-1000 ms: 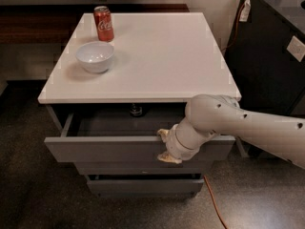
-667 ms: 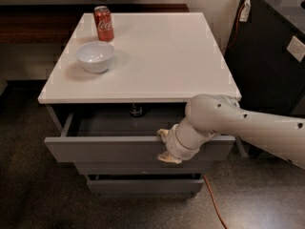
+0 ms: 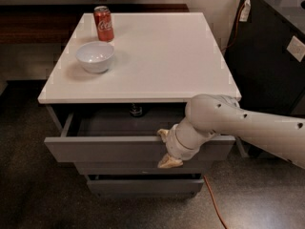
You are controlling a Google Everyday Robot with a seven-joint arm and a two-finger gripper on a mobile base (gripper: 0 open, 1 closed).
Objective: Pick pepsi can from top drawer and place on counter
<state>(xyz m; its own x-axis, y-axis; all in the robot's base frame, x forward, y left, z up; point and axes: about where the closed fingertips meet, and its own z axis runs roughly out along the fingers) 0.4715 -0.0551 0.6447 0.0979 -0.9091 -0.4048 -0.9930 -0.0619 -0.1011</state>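
A white counter [image 3: 162, 56] sits on a grey cabinet of three drawers, seen from above and in front. The top drawer [image 3: 109, 148] is pulled out towards the viewer, and its dark inside shows between the counter's front edge and the drawer's flat front.

The pepsi can [image 3: 136, 110] stands upright inside the drawer, at the back and near the middle, tucked just under the counter's front edge. Only part of it shows, as a small dark shape with a pale top. The rest of the visible drawer floor is bare, though the arm hides the right end.

The robot's pale arm reaches in from the right. Its gripper [image 3: 167, 148] is at the drawer's front panel, right of centre and outside the drawer. Its two cream fingers [image 3: 163, 134] are spread apart, one at the panel's top edge and one near its lower edge. They hold no object, and the can is well apart from them.

A white bowl [image 3: 95, 56] stands on the counter at the left, and it is empty. A red Coca-Cola can [image 3: 103, 24] stands upright just behind it, near the back left corner. The two lower drawers [image 3: 143, 184] are nearly shut, so their contents are hidden.
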